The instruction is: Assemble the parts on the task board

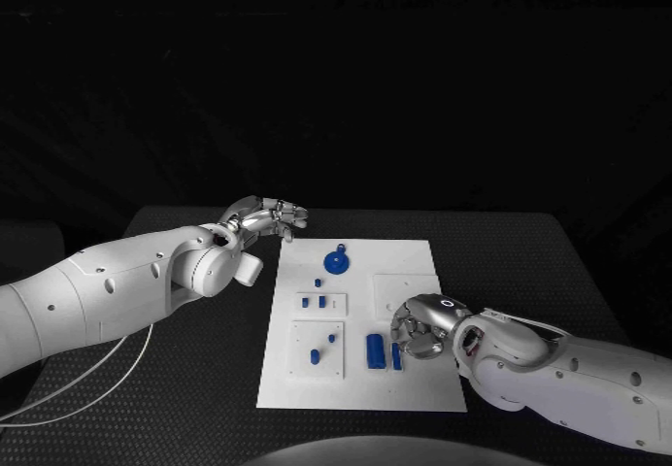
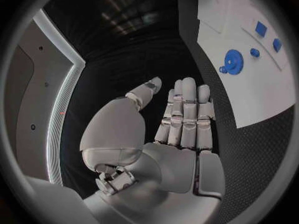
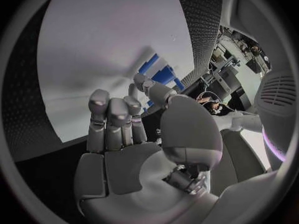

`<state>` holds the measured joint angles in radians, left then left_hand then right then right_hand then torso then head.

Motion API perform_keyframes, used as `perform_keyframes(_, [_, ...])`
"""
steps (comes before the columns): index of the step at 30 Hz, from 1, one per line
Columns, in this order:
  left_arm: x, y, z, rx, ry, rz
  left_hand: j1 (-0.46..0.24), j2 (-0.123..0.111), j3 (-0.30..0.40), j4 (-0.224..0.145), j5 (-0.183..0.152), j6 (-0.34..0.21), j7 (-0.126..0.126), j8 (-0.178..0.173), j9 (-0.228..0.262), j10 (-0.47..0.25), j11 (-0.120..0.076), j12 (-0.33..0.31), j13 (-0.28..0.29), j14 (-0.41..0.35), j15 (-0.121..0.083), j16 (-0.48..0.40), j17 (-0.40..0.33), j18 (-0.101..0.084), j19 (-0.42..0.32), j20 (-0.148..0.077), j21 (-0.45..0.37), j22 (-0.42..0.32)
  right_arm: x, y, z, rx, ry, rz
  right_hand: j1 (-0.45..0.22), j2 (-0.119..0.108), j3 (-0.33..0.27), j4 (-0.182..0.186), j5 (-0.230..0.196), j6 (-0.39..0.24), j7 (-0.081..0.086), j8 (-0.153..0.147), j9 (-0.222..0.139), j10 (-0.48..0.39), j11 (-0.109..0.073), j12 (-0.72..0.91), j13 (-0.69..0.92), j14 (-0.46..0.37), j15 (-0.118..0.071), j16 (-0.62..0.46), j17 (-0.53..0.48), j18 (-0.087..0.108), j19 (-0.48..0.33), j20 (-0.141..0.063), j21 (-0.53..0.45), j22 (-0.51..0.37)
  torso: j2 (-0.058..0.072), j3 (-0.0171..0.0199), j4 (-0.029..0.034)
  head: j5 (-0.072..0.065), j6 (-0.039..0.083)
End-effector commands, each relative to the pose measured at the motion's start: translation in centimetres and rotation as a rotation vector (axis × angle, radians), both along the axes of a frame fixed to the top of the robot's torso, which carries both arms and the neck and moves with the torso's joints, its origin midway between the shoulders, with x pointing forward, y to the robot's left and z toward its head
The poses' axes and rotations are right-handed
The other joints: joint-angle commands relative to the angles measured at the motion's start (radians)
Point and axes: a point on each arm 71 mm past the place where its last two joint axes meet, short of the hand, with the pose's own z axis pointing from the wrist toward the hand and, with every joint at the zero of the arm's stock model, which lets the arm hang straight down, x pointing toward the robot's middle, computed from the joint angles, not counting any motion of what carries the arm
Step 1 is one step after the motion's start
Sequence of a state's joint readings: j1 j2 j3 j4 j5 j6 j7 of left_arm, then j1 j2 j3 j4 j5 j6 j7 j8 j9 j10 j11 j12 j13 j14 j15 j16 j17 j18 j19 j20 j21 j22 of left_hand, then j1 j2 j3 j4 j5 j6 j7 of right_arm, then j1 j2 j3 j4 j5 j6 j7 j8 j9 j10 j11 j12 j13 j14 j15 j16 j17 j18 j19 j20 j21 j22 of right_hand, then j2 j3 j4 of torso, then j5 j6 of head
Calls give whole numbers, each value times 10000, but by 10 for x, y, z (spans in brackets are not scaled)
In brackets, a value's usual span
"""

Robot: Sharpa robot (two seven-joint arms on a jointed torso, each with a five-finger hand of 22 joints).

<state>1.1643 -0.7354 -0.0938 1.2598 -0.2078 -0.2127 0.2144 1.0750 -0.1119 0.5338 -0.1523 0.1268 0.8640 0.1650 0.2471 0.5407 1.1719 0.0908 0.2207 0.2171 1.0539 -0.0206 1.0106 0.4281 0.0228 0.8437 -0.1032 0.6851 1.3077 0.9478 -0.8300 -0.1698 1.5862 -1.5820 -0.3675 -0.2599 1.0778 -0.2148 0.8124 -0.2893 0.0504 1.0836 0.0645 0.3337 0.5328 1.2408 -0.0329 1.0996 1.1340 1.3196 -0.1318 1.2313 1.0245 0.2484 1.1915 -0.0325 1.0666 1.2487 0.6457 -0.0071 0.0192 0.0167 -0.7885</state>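
Observation:
The white task board (image 1: 406, 388) lies mid-table. A blue gear (image 1: 336, 260) sits near its far edge, with small blue parts (image 1: 314, 303) below it and two more (image 1: 323, 348) in a recess lower left. Two long blue blocks (image 1: 376, 350) lie at the middle. My right hand (image 1: 424, 328) hovers over the board's right side, fingertips down beside those blocks, which show past its fingers (image 3: 162, 74); nothing is visibly held. My left hand (image 1: 266, 216) is above the black table off the board's far left corner, fingers (image 2: 186, 109) straight and empty. The gear (image 2: 233, 61) lies to its right.
Black textured table (image 1: 532, 252) surrounds the board on all sides. A white cable (image 1: 84, 383) hangs under my left arm at the table's near left. A raised white square (image 1: 403, 287) sits on the board's right half.

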Motion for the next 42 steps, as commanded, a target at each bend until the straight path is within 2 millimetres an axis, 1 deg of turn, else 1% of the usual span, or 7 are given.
perform_keyframes(1, [0,-2,1,-122,-11,-134,-86,4,7,75,-29,-29,60,44,-16,-53,-6,-18,13,41,31,-44,13,167,60,-123,-62,148,0,1,4,-88,-758,309,251,-34,-81,-5,-17,179,55,71,-25,55,-59,34,6,-1,-33,36,8,133,-7,-39,50,2,0,4,-2,-2,0])
perform_keyframes(17, [4,-1,0,-68,-118,15,-83,5,5,74,-31,-32,62,45,-17,-55,-5,-18,13,40,31,-47,16,166,61,-122,-64,151,22,-20,28,4125,160,-1950,-834,-594,-809,541,52,-456,255,-329,-252,-220,116,-224,-114,-90,52,-133,-81,134,-82,39,-74,-97,-39,-11,-25,-105,285])
perform_keyframes(22, [10,6,-1,-102,-212,304,-85,1,3,74,-32,-33,63,45,-18,-55,-5,-18,13,39,32,-48,17,166,61,-122,-65,152,61,-36,38,5507,948,-2871,-942,-572,-938,565,86,-616,313,-416,-295,-327,168,-283,-131,-152,95,-222,-121,134,-180,42,-162,-135,-82,-37,-49,-205,642])
perform_keyframes(27, [20,15,-2,-281,-335,656,-58,-6,-1,42,-33,41,41,103,-3,-15,-3,8,28,-77,48,-171,-20,155,15,-108,-108,154,111,-55,50,6896,1335,-3911,-1298,70,-1537,252,767,-1111,566,-601,-353,-1581,430,-950,-467,-1214,376,-1116,-541,106,-1485,256,-982,-328,-247,-86,-99,-219,1198])
perform_keyframes(34, [36,33,5,-656,-825,1207,-116,23,108,-57,-56,93,3,197,6,-6,79,-4,31,-894,517,-1686,-584,33,-696,292,-850,-118,163,-64,70,9036,1566,-4836,-1350,707,-1907,14,1346,-1715,988,-690,-370,-3120,924,-3189,-2806,-2925,1230,-3849,-2295,-267,-3696,1231,-3275,-1464,-557,-166,-178,-314,1981])
perform_keyframes(38, [45,40,8,-940,-1143,1692,-191,20,155,-189,-258,-242,-71,92,-50,-692,270,-586,-242,-2073,1278,-3463,-1130,177,-1522,1047,-1651,-403,177,-66,69,9827,1861,-5111,-1348,929,-2002,-57,1478,-2136,1138,-688,-372,-3166,1467,-5768,-5603,-3492,1993,-6273,-3732,-483,-4883,1743,-4856,-2435,-673,-146,-173,-272,2187])
perform_keyframes(42, [51,44,11,-1185,-1325,2001,-383,-123,-60,-258,-686,-1034,-362,-280,-238,-1679,229,-1304,-658,-3128,1529,-4526,-1414,43,-2309,1356,-2331,-624,184,-71,67,10203,1882,-5354,-1299,1221,-2339,-21,1416,-2509,1094,-710,-455,-3420,1827,-7473,-7567,-4327,2556,-7965,-4641,-651,-5830,2111,-5921,-3062,-766,-110,-145,-231,2338])
